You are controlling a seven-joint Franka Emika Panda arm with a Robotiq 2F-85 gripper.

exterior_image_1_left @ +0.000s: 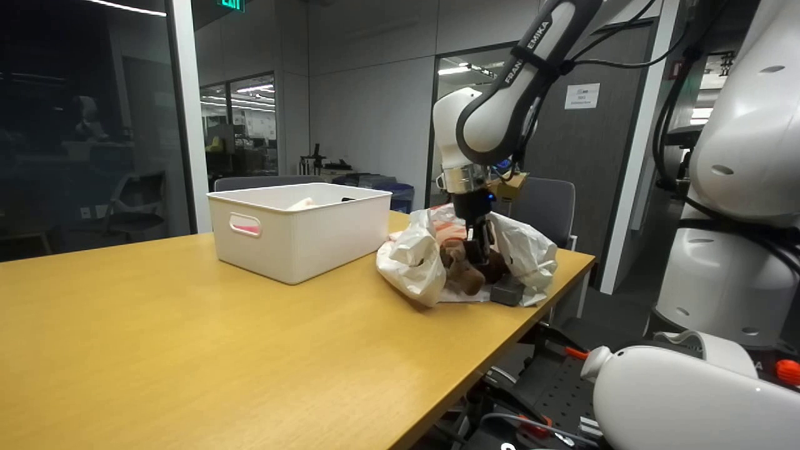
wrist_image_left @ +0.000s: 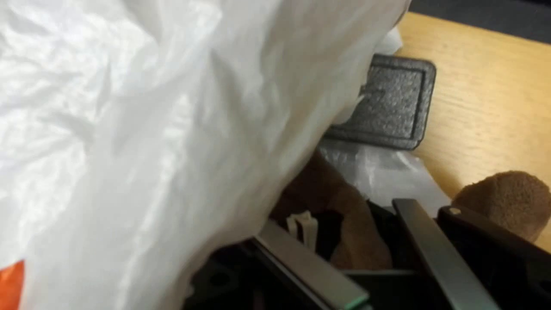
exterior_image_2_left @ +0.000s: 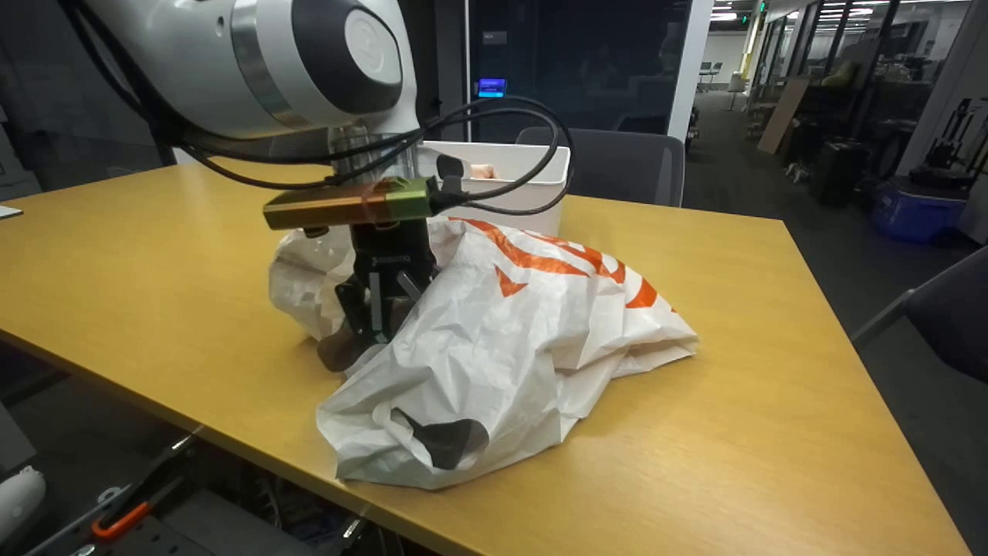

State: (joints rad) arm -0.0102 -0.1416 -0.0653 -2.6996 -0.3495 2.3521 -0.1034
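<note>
Wrist view: claw [wrist_image_left: 338, 228] at brown plush toy [wrist_image_left: 358, 209]; whether it grips, cannot tell. Toy lies at mouth of white plastic bag [wrist_image_left: 172, 129], near robot-side edge of counter [exterior_image_1_left: 300, 350]. Likely light, soft, squashable; best hold: thick plush, clear of slippery bag.

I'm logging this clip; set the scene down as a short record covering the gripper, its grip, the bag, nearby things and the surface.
Gripper: pointing down at the brown plush item
Grip: cannot tell whether the jaws are closed on it
Bag: crumpled white plastic, orange print, the brown plush item at its mouth
Dark rectangular piece: partly hidden by the bag in the wrist view
White bin: near the bag, full contents hidden
Table: yellow-brown, under bag and bin
</note>
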